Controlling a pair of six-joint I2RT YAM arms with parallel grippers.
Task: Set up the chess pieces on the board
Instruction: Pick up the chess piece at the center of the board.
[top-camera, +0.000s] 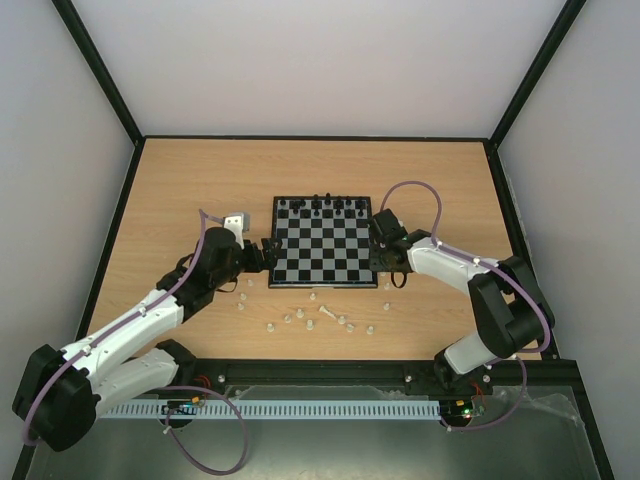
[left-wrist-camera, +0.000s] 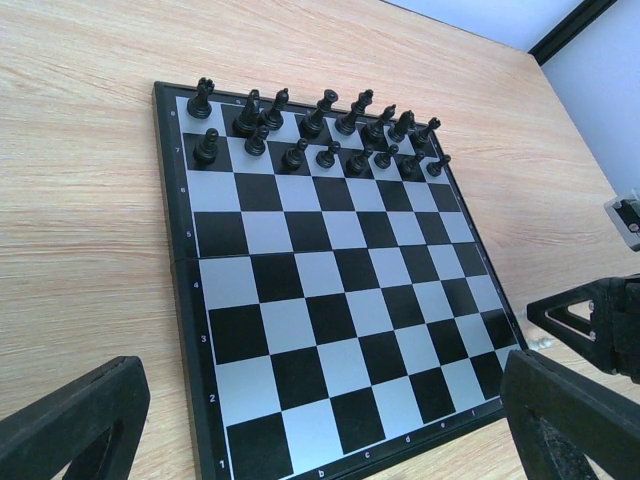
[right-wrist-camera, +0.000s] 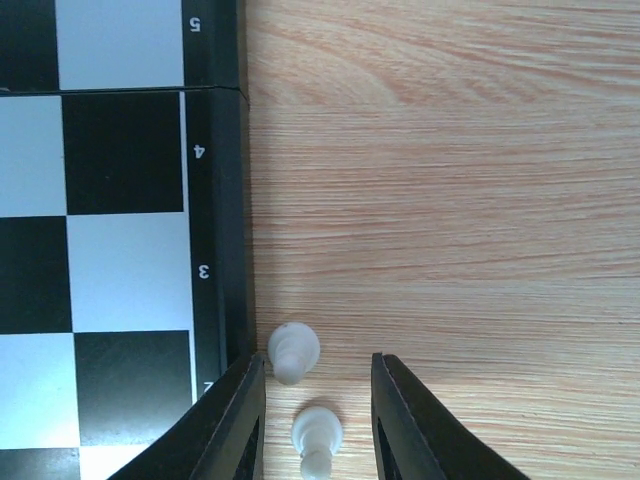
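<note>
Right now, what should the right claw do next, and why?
Probably close the right gripper on the whitish piece between its open fingers, then lift. A second piece sits at the fingertips beside the board, whose near rows hold no pale pieces.

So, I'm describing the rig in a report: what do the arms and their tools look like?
The left arm and right arm match: white links, black joints, a lilac cable looping along each. The left tool and right tool are black, each with two wedge-shaped fingers.
</note>
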